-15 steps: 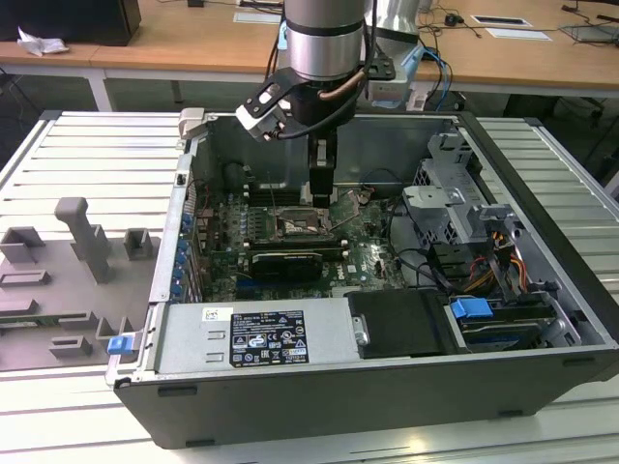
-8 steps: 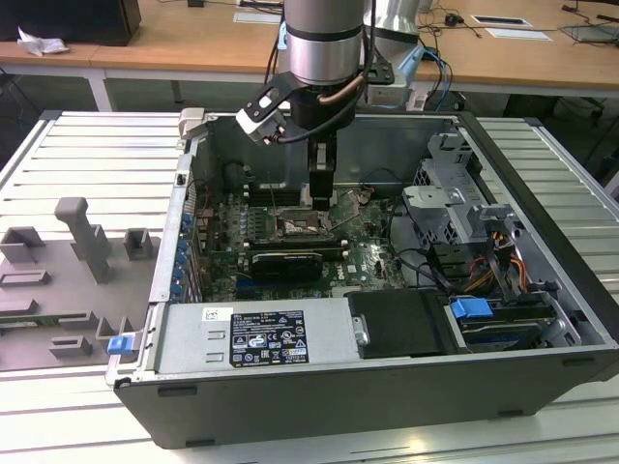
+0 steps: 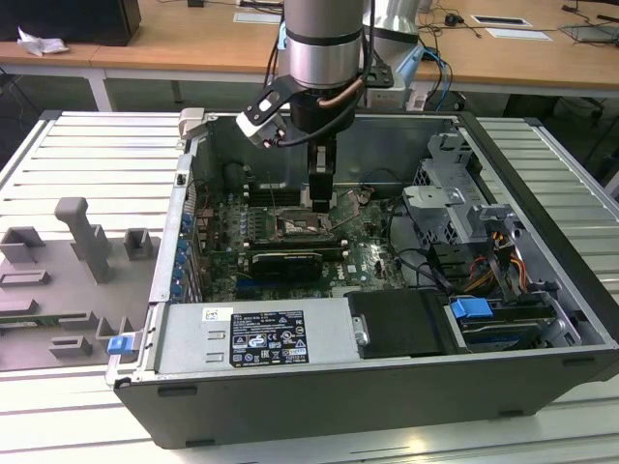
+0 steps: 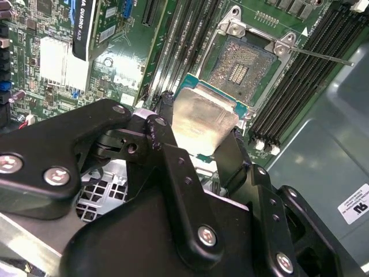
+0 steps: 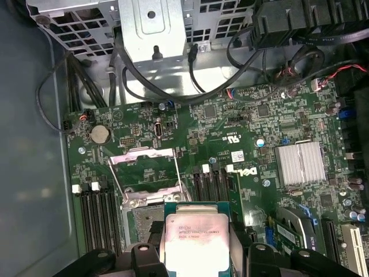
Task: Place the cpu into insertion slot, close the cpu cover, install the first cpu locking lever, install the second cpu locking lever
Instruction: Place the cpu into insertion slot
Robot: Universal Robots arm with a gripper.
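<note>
Hand [image 4: 199, 137] pinches cpu [image 4: 204, 118] level, metal face up, near insertion slot [image 4: 239, 66].

You have an open computer case [image 3: 387, 411] lying on a slatted metal table [image 3: 97, 145], with wooden desks [image 3: 193, 39] behind it. Inside it, a silver power supply [image 3: 261, 338] sits near a blue tab [image 3: 472, 311]. On the exterior view's left, a grey fixture tray [image 3: 58, 290] lies beside the case. In the first wrist view you see a coin cell [image 5: 100, 134], a finned heatsink [image 5: 300, 163] and black memory slots [image 5: 101, 210].
</note>
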